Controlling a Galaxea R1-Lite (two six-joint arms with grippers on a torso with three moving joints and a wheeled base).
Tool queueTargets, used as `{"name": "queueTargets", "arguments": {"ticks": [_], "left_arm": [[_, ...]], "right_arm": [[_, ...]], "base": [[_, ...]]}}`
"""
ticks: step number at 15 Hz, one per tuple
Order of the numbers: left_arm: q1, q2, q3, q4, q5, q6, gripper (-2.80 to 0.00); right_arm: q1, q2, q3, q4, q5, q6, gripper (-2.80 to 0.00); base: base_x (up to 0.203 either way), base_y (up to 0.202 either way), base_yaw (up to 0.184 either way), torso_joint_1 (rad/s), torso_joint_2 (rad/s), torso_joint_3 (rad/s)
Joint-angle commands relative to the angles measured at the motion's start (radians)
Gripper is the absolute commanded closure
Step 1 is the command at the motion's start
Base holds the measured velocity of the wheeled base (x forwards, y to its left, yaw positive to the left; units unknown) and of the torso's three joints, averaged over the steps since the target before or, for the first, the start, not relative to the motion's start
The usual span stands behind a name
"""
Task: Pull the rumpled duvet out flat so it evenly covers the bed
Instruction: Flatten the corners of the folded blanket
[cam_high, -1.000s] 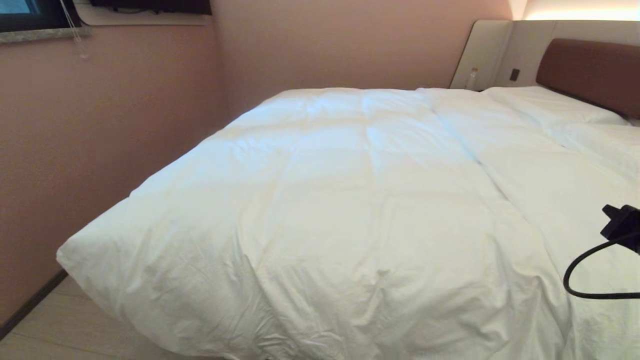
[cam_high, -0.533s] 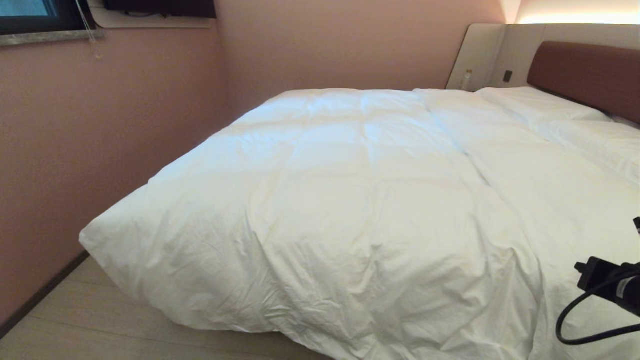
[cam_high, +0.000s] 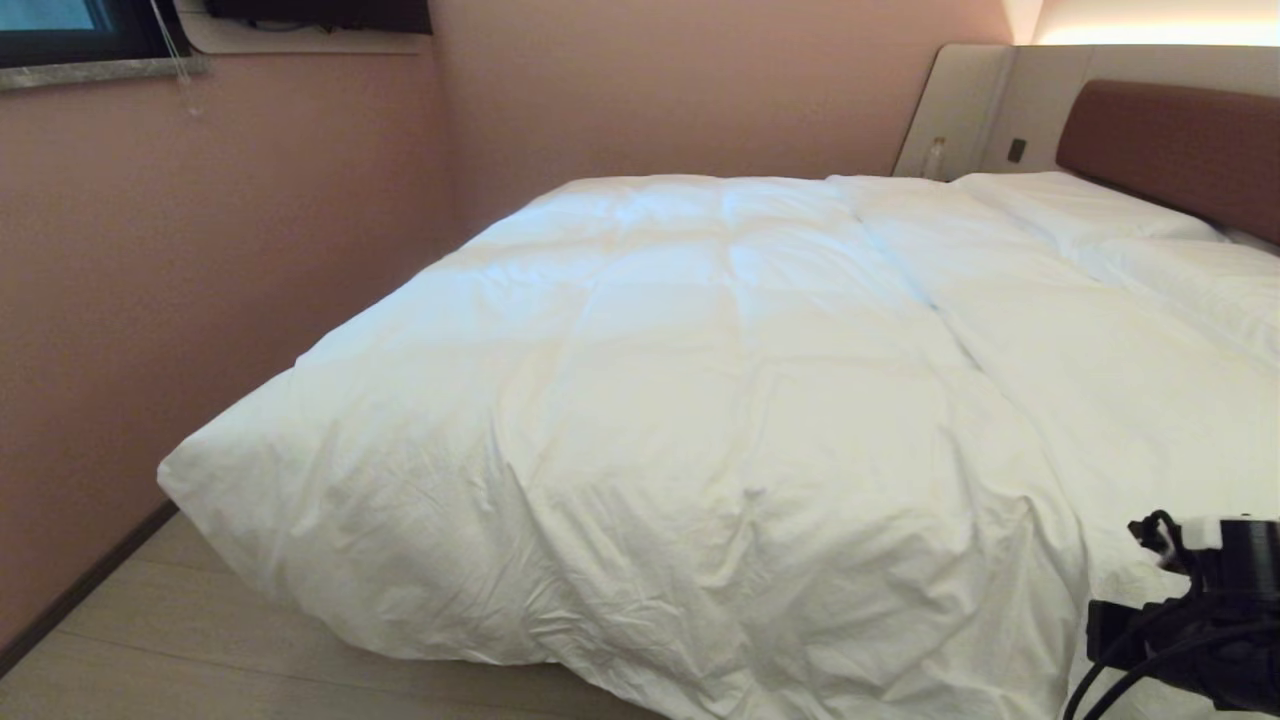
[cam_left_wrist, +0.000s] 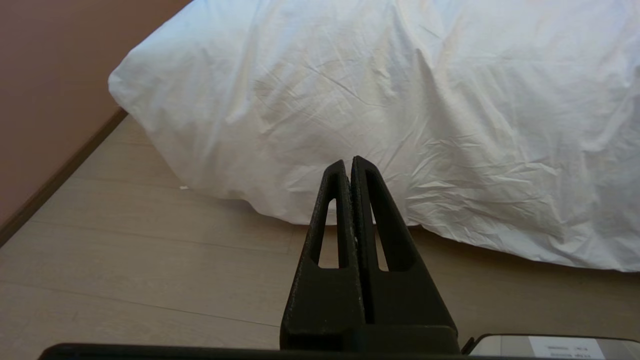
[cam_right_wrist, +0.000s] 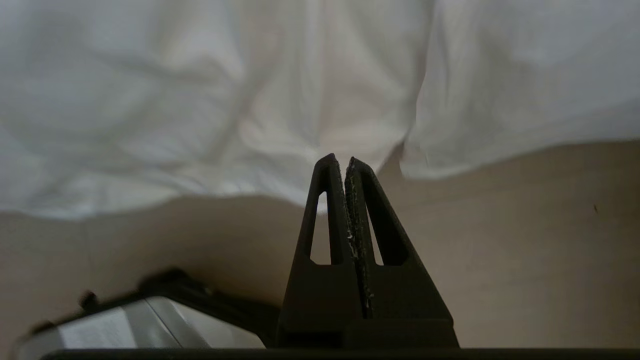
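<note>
The white puffy duvet (cam_high: 700, 380) lies spread over the bed (cam_high: 1170, 150), creased at its near end and hanging over the foot toward the floor. Its right edge runs diagonally, with flatter white linen (cam_high: 1150, 400) beyond it. My right arm (cam_high: 1200, 620) shows low at the right, in front of the bed's near corner. In the right wrist view the right gripper (cam_right_wrist: 340, 159) is shut and empty, pointing at the duvet's (cam_right_wrist: 200, 100) hanging hem above the floor. The left gripper (cam_left_wrist: 348, 161) is shut too, holding nothing, short of the duvet's (cam_left_wrist: 375, 100) draped end.
A pink wall (cam_high: 200, 250) runs close along the bed's left side, leaving a narrow strip of pale wood floor (cam_high: 150, 640). Two white pillows (cam_high: 1080, 210) lie by the brown headboard. A small bottle (cam_high: 934, 158) stands on the far bedside ledge.
My right arm has dropped from mid-height at the right edge to the lower right corner. The whole view shifted a little early on, showing more floor. The duvet lies as before.
</note>
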Motion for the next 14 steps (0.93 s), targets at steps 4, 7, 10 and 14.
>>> {"name": "queueTargets", "arguments": {"ticks": [4, 7, 10, 14], "left_arm": [[0.000, 0.000, 0.000, 0.000, 0.001, -0.001, 0.00], [0.000, 0.000, 0.000, 0.000, 0.001, 0.000, 0.00], [0.000, 0.000, 0.000, 0.000, 0.001, 0.000, 0.00], [0.000, 0.000, 0.000, 0.000, 0.001, -0.001, 0.00]], "right_arm": [[0.000, 0.401, 0.047, -0.611, -0.008, -0.086, 0.00], [-0.002, 0.490, 0.047, -0.735, -0.008, -0.098, 0.00], [-0.009, 0.467, 0.017, -0.736, -0.008, -0.100, 0.00], [-0.014, 0.457, -0.003, -0.733, -0.008, -0.103, 0.00]], "base": [[0.000, 0.000, 0.000, 0.000, 0.00, 0.000], [0.000, 0.000, 0.000, 0.000, 0.00, 0.000], [0.000, 0.000, 0.000, 0.000, 0.00, 0.000], [0.000, 0.000, 0.000, 0.000, 0.00, 0.000]]}}
